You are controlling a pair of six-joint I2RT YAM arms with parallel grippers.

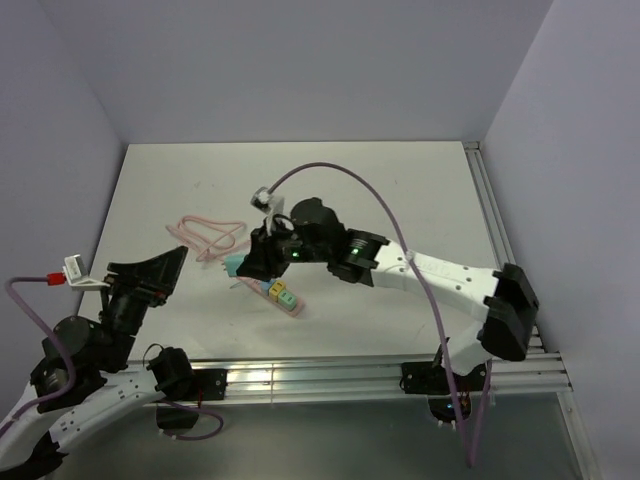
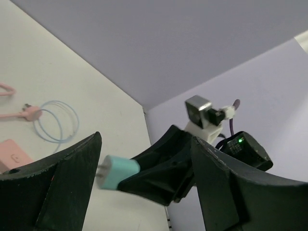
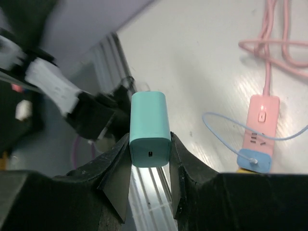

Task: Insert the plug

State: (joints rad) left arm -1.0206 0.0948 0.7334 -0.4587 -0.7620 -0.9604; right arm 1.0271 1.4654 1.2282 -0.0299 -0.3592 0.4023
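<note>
- Right gripper (image 3: 150, 142): pressed together on a teal USB charger (image 3: 149, 118), pinching its two flat sides. The charger hangs in the air just left of centre in the top view.
- Left gripper (image 1: 150, 272): spread and empty, at the lower left of the top view.
- Pink power strip (image 3: 262, 126): lies loose on the table (image 1: 400, 190), at centre right of the right wrist view. Blue, yellow and green plugs already fill its lower sockets.
- Risk, strip: nothing holds it, so a downward push would probably slide or tip it.
- Risk, alignment: the prongs show only in the left wrist view, and a slight tilt would likely jam them against the socket face.
- Risk, grip: the smooth case may swivel between the fingers under load.
- Risk, crowding: the blue plug leaves little room beside it.
- Writing: none legible; the charger face shows only a small port slot.
</note>
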